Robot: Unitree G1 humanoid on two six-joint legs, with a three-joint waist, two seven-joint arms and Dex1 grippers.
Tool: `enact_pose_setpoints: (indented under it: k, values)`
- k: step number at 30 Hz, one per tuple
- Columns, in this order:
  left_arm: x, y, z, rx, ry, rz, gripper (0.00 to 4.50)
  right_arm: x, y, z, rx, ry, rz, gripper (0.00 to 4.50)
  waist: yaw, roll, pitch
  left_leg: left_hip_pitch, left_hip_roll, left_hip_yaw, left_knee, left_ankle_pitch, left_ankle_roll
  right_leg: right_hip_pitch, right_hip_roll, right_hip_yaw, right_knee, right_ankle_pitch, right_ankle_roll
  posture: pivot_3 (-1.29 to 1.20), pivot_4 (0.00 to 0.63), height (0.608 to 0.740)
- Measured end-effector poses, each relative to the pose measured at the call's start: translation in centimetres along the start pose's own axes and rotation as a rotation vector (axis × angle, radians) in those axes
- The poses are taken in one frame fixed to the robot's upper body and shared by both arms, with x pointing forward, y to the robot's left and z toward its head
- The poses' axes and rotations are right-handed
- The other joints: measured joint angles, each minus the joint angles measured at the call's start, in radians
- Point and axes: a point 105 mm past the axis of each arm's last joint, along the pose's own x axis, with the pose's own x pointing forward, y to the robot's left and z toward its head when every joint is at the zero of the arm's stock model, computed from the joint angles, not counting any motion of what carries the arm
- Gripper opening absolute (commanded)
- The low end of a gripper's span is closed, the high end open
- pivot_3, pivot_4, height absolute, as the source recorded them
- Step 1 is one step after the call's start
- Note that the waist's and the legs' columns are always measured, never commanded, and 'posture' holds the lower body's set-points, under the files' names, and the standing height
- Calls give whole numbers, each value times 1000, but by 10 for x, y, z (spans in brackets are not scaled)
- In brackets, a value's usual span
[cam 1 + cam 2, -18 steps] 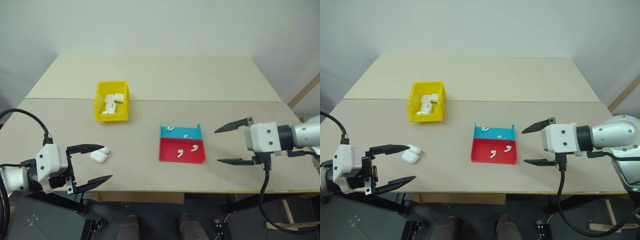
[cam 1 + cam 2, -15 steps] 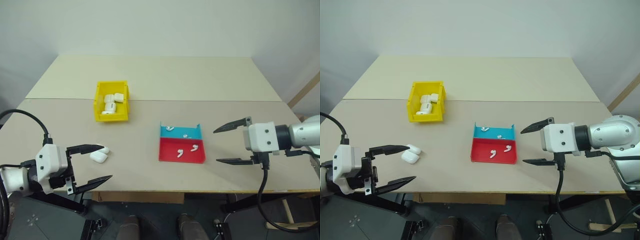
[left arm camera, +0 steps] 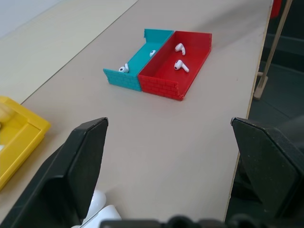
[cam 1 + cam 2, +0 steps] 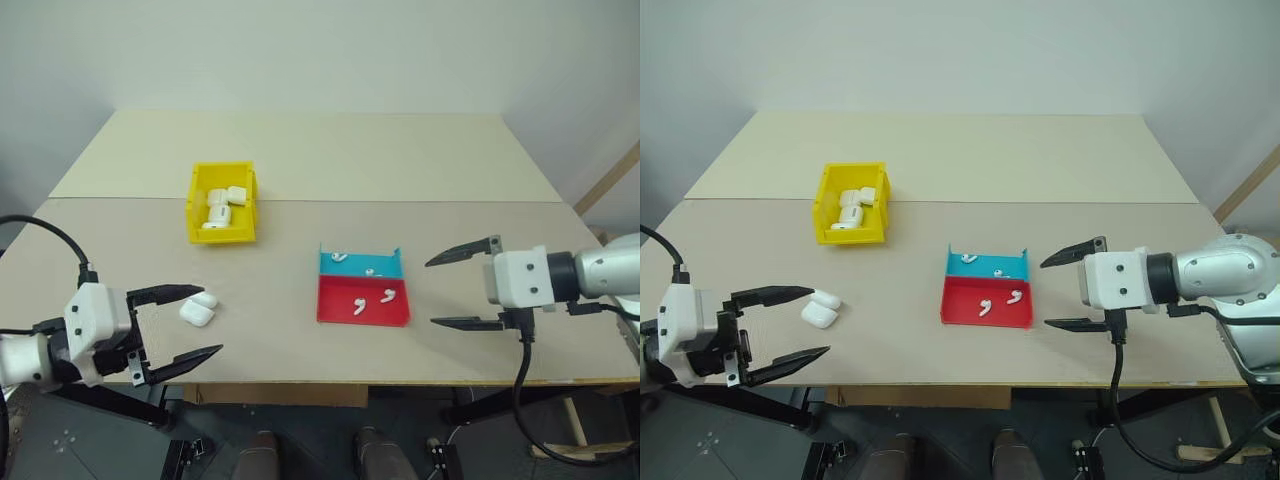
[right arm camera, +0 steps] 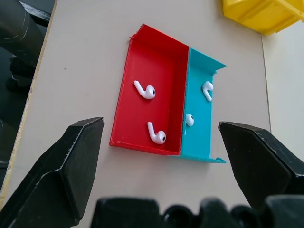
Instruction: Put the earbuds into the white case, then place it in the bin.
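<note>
The white case lies on the table near the front left, lid flipped up. My left gripper hovers open beside it, one fingertip close to the case, holding nothing; the case also peeks out low between its fingers. Two earbuds lie in the red half of a tray and two more in the blue half. My right gripper is open and empty, just right of that tray. The yellow bin stands at the back left.
The red-and-blue tray sits at centre front. The bin holds several white cases. The table's front edge runs close under both grippers. A seam crosses the tabletop behind the bin.
My left gripper has drifted slightly upward. The right gripper has edged a little toward the tray. Case, earbuds and bin have not moved.
</note>
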Motion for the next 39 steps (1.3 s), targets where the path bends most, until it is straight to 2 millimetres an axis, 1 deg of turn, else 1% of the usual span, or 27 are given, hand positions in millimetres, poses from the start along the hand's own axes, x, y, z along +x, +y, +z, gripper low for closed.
enact_pose_setpoints:
  k: [4, 7, 9, 12, 14, 16, 19, 21, 27, 30, 33, 36, 39]
  values:
    - [1, 6, 6, 51, 22, 111, 4500, -1, 2, -2, 28, 29, 5, 4479, 0, -1, 0, 0, 0, 0, 0, 0, 0, 0, 0, 0, 0, 0, 0, 0, 150, 740]
    - [-7, 12, 11, 54, 75, 207, 4500, -2, 0, -4, 41, 58, -5, 4479, -1, -1, 0, 0, 0, 0, 0, 0, 0, 0, 0, 0, 0, 0, 0, 0, 150, 740]
    - [-12, 12, 10, 37, 122, 242, 4500, -3, 1, -4, 59, 78, -6, 4479, -1, -1, 0, 0, 0, 0, 0, 0, 0, 0, 0, 0, 0, 0, 0, 0, 150, 740]
    - [-17, 17, 1, -18, 277, 267, 4500, -7, 5, -6, 112, 125, -7, 4479, 3, -1, 1, 0, 0, -1, 0, 0, 0, 0, 0, 0, 0, 0, 0, 0, 150, 740]
    - [-24, 27, -9, -88, 443, 311, 4500, -8, 9, -7, 162, 153, -18, 4479, 7, -2, 1, 1, 0, -1, 0, 0, 0, 0, 0, -1, 0, -1, 2, 0, 150, 740]
    - [-30, 35, -12, -137, 538, 349, 4500, -6, 15, -7, 197, 168, -21, 4479, 6, -2, 1, 1, 0, -1, 0, 0, 0, 1, 0, -1, 0, -4, 6, 0, 150, 740]
    - [-33, 48, -9, -226, 624, 381, 4500, -2, 24, -10, 249, 186, -25, 4479, 4, -3, 1, 0, 0, -1, 0, 0, 0, 0, 0, -1, 0, -3, 6, 0, 150, 740]
    - [-34, 57, -10, -299, 663, 396, 4500, 0, 26, -8, 259, 189, -34, 4479, 2, -3, 2, 0, 0, -1, -1, 0, 0, -1, 0, -1, 0, -3, 5, 0, 150, 740]
    - [-26, 71, -17, -473, 743, 317, 4500, 2, 28, -6, 297, 192, -58, 4479, -3, -4, 2, -3, -1, -1, -1, 0, 0, -4, 1, 0, 0, -1, 2, 0, 150, 740]
    - [-18, 69, -23, -515, 810, 264, 4500, 2, 30, -7, 308, 202, -78, 4479, 0, -4, 2, -6, -1, -1, -1, 0, 0, -7, 1, 0, 0, -1, 2, 0, 150, 740]
    - [-10, 66, -25, -542, 867, 229, 4500, 3, 39, -6, 328, 209, -76, 4479, 3, -4, 2, -14, -2, -1, 1, 0, 0, -14, 1, 0, 4, -1, 1, 0, 150, 740]
    - [-6, 61, -29, -559, 919, 208, 4500, 3, 44, -6, 349, 210, -74, 4479, 3, -5, 3, -13, -2, -1, 2, 0, 0, -14, 1, 0, 7, -1, 2, 0, 150, 740]
    - [-5, 60, -33, -563, 944, 205, 4500, 0, 44, -6, 361, 216, -85, 4479, -2, -5, 3, -12, -2, -1, 3, 0, 0, -14, 1, 1, 8, -1, 2, 0, 150, 740]
